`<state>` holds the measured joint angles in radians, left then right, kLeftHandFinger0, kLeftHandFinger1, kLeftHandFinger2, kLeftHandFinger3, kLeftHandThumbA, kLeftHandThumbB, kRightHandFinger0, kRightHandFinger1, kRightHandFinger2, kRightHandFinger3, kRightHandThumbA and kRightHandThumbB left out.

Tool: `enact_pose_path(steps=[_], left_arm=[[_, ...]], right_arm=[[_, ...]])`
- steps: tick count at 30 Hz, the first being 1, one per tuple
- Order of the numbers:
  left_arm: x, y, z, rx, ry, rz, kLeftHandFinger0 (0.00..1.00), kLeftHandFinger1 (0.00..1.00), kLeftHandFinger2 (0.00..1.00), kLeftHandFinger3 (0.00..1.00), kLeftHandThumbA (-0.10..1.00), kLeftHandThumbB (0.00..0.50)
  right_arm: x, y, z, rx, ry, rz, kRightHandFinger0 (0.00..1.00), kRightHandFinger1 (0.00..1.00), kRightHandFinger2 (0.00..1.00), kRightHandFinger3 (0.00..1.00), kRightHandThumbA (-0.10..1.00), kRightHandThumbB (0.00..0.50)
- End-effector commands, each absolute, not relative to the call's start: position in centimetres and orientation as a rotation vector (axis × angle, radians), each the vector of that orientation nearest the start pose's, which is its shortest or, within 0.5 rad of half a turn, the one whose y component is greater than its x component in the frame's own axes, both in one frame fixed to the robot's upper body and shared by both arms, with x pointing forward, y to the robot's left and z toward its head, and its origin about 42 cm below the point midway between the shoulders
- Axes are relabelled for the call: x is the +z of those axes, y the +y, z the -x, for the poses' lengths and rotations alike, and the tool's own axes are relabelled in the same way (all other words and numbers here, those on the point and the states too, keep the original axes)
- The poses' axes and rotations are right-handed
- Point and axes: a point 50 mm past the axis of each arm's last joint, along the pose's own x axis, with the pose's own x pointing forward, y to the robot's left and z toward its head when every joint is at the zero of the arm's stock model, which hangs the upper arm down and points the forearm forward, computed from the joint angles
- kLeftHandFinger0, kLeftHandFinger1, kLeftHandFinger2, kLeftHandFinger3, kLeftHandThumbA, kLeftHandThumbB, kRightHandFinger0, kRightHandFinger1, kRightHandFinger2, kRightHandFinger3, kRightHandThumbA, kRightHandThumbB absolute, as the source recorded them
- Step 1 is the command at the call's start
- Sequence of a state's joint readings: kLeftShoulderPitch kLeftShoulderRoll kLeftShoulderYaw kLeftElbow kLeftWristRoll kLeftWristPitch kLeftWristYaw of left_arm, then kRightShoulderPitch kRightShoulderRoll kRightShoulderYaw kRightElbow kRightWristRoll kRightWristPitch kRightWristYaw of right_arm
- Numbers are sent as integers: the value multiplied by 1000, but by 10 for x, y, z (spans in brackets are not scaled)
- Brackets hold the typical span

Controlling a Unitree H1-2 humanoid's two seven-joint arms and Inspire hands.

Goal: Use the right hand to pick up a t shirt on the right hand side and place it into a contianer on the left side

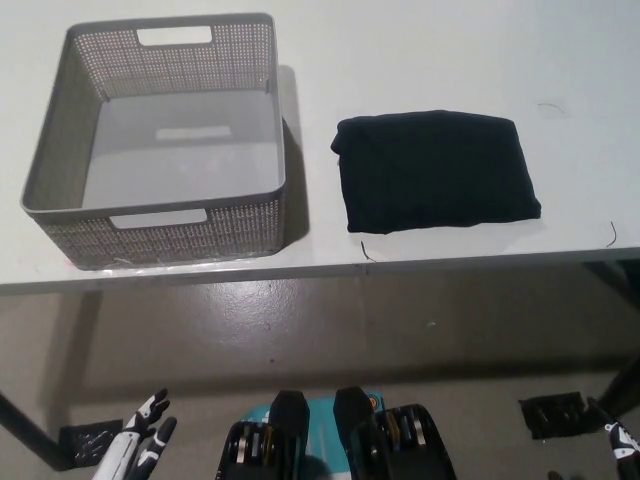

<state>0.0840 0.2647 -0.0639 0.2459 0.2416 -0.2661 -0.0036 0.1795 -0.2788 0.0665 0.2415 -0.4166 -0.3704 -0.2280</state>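
Opening stage, before any reach. My right hand (622,440) is only a sliver at the lower right edge, low beside the floor; I cannot tell how its fingers are set. My left hand (140,445) rests at the lower left, fingers (155,405) apart and empty. The shirt (435,170), black and folded, lies flat on the tabletop (420,60), well above and ahead of my right hand, untouched. The basket (160,140) stands empty to the shirt's left, near but apart. I judge the next move calls for raising the right hand over the tabletop edge, then closing on the folded stack from above.
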Motion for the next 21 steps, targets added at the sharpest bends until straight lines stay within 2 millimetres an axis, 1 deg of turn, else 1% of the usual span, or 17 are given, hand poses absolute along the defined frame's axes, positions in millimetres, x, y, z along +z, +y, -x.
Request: enact_pose_path(steps=[1, 2, 3, 4, 5, 6, 9, 10, 11, 12, 13, 14, 15, 16, 17, 19, 21], left_arm=[[46, 303, -248, -130, -17, -532, 1000, 1000, 1000, 1000, 1000, 440], [45, 303, -246, -136, -14, -531, 1000, 1000, 1000, 1000, 1000, 444], [44, 302, -246, -134, -14, -526, 1000, 1000, 1000, 1000, 1000, 448], [44, 301, -246, -134, -12, -520, 1000, 1000, 1000, 1000, 1000, 451], [43, 301, -246, -136, -11, -519, 1000, 1000, 1000, 1000, 1000, 451], [42, 300, -246, -135, -13, -520, 1000, 1000, 1000, 1000, 1000, 443], [42, 298, -246, -126, -10, -521, 1000, 1000, 1000, 1000, 1000, 445], [41, 298, -245, -125, -11, -519, 1000, 1000, 1000, 1000, 1000, 450], [41, 298, -245, -125, -12, -518, 1000, 1000, 1000, 1000, 1000, 450], [40, 298, -246, -126, -17, -517, 1000, 1000, 1000, 1000, 1000, 452], [41, 298, -248, -120, -15, -520, 1000, 1000, 1000, 1000, 1000, 469], [41, 297, -248, -122, -13, -521, 1000, 1000, 1000, 1000, 1000, 470], [40, 297, -247, -128, -18, -509, 1000, 1000, 1000, 1000, 1000, 461], [40, 298, -247, -125, -17, -508, 1000, 1000, 1000, 1000, 1000, 466], [41, 298, -247, -126, -19, -517, 1000, 1000, 1000, 1000, 1000, 459], [41, 298, -247, -131, -14, -511, 1000, 1000, 1000, 1000, 1000, 468], [41, 297, -247, -134, -13, -514, 1000, 1000, 1000, 1000, 1000, 471]], right_arm=[[55, -304, -211, -40, -167, 666, 1000, 1000, 1000, 1000, 718, 249], [66, -301, -211, -46, -202, 666, 1000, 1000, 1000, 1000, 682, 241], [69, -301, -213, -45, -216, 669, 1000, 1000, 1000, 1000, 658, 227], [76, -301, -215, -46, -241, 669, 1000, 1000, 1000, 1000, 631, 232], [80, -300, -216, -47, -251, 667, 1000, 1000, 1000, 1000, 626, 232], [96, -300, -223, -59, -297, 693, 1000, 1000, 1000, 1000, 640, 246], [110, -299, -232, -65, -339, 712, 1000, 1000, 1000, 1000, 644, 257], [120, -299, -238, -73, -370, 729, 1000, 1000, 1000, 1000, 656, 273], [124, -299, -241, -77, -384, 738, 1000, 1000, 1000, 1000, 664, 273], [131, -299, -246, -85, -395, 756, 1000, 1000, 1000, 1000, 697, 290], [141, -298, -253, -88, -404, 755, 1000, 1000, 1000, 1000, 718, 321], [147, -298, -254, -92, -404, 762, 1000, 1000, 1000, 1000, 727, 322], [159, -298, -260, -93, -419, 781, 1000, 1000, 1000, 1000, 719, 340], [166, -297, -265, -89, -431, 812, 1000, 1000, 1000, 1000, 723, 339], [173, -296, -270, -81, -429, 827, 1000, 1000, 1000, 1000, 739, 358], [184, -294, -278, -72, -441, 855, 1000, 1000, 1000, 1000, 705, 377], [194, -293, -288, -62, -452, 879, 1000, 1000, 1000, 1000, 675, 408]])
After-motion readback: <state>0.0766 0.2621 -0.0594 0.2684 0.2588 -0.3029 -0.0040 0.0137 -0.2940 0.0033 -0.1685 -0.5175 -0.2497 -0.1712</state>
